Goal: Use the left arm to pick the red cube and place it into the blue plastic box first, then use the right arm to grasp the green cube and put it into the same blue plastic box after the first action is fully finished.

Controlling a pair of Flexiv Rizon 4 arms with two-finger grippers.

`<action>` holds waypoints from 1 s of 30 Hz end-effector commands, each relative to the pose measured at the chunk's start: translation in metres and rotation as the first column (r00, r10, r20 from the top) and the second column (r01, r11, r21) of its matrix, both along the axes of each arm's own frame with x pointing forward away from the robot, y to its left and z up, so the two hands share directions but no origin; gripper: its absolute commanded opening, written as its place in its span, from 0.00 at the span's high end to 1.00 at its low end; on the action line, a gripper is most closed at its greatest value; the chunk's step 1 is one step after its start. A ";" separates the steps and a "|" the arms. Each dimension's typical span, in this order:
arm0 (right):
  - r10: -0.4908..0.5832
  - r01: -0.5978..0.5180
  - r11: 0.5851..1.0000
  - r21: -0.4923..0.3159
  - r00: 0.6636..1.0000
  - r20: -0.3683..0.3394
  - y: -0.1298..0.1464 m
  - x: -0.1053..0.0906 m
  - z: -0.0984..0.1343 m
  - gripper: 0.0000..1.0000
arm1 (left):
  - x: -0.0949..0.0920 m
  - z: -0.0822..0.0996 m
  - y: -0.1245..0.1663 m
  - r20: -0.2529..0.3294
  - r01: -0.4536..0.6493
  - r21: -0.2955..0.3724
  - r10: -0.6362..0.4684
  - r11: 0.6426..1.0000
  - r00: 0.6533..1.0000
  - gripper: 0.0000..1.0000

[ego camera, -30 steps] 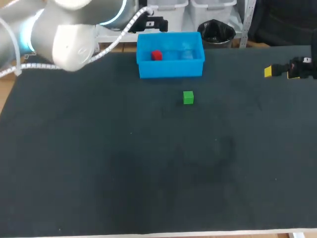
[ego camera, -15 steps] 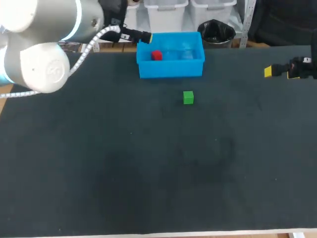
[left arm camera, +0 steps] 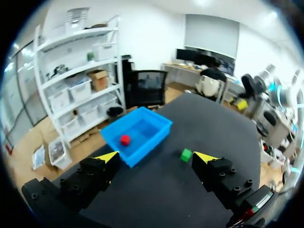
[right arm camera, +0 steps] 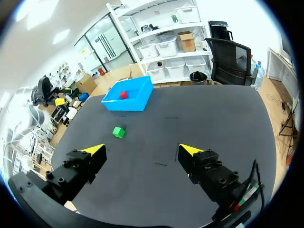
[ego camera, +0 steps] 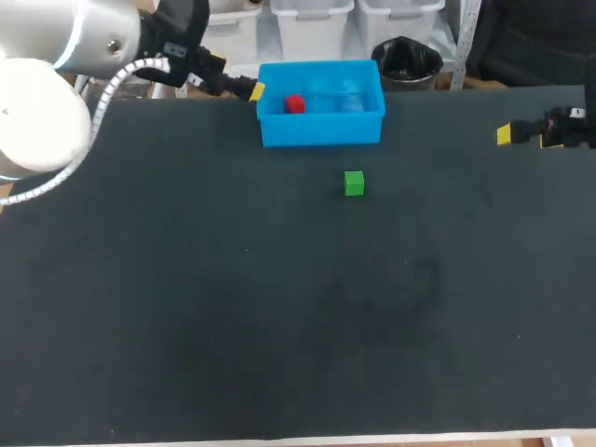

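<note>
Red cube [ego camera: 294,104]: inside the blue box [ego camera: 321,130], resting on its floor toward the 9 o'clock end, close to the wall there. It sits flat and nothing touches it.

Blue box: open top, standing on the counter [ego camera: 279,307] at the 12 o'clock edge, a little toward 11.

Green cube [ego camera: 354,183]: on the counter at roughly 5 o'clock from the box, near it but apart, out in the open.

Left pincer [left arm camera: 156,156]: fingers spread wide, nothing between them. Head view puts it just beside the box's 9 o'clock wall, well above rim level; it does not touch the wall. Its own wrist view shows the box with the red cube ahead of it, toward its left finger, and the green cube ahead, toward its right finger. The left arm [ego camera: 56,74] comes in from the counter's 10 o'clock corner.

Right pincer [right arm camera: 142,149]: fingers spread wide, holding nothing. Head view puts it at the counter's 3 o'clock edge, toward 2, well apart from box and green cube. Its wrist view shows the green cube ahead, the box beyond it.
</note>
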State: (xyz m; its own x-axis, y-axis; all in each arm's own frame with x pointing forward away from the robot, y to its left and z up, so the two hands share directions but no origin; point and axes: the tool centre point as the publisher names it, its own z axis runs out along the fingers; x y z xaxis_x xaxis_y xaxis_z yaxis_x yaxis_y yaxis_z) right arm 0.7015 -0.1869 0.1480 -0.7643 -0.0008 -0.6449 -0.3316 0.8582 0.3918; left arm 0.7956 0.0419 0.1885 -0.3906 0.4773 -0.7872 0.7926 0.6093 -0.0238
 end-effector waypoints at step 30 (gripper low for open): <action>-0.001 0.001 1.000 -0.002 1.000 -0.001 0.000 0.000 0.000 0.00 | -0.026 -0.018 0.014 -0.063 0.310 0.011 -0.309 0.951 0.949 0.00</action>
